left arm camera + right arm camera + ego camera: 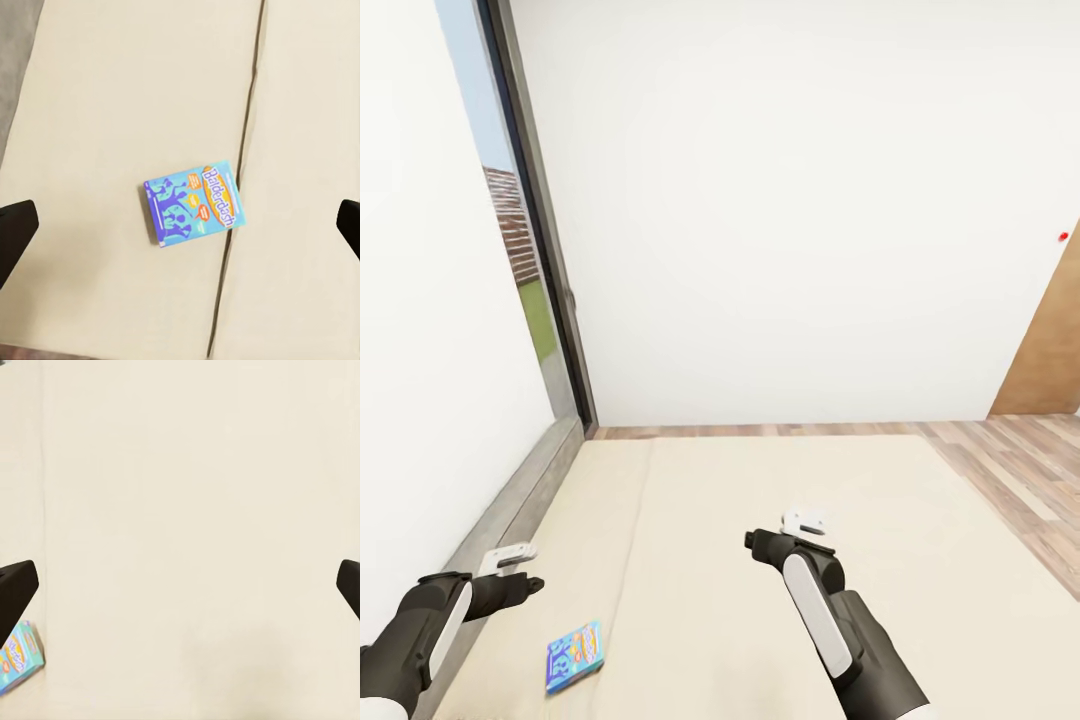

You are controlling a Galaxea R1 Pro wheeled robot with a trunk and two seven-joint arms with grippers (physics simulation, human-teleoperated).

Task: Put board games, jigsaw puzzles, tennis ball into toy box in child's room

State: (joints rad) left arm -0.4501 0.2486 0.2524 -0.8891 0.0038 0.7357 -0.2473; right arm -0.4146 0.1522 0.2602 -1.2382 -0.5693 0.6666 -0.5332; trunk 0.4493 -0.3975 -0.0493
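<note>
One blue board game (pixel 574 656) with purple figures and purple lettering lies flat on the cream bed (pixel 760 520), near its left front part. In the left wrist view the same board game (pixel 193 202) lies beside the mattress seam, below the gap of my left gripper (pixel 180 225), whose fingers (pixel 15 229) stand wide apart and hold nothing. My left gripper (pixel 510 557) hovers above the bed's left edge, up and left of the game. My right gripper (pixel 805 523) hangs open over the middle of the bed. A corner of the board game (pixel 16 656) shows in the right wrist view.
A grey ledge (pixel 510 500) runs along the bed's left side under a tall window with a dark frame (pixel 545 250). White walls stand behind and left. Wood floor (pixel 1010 470) lies right of the bed, with a wooden door (pixel 1045 350) beyond.
</note>
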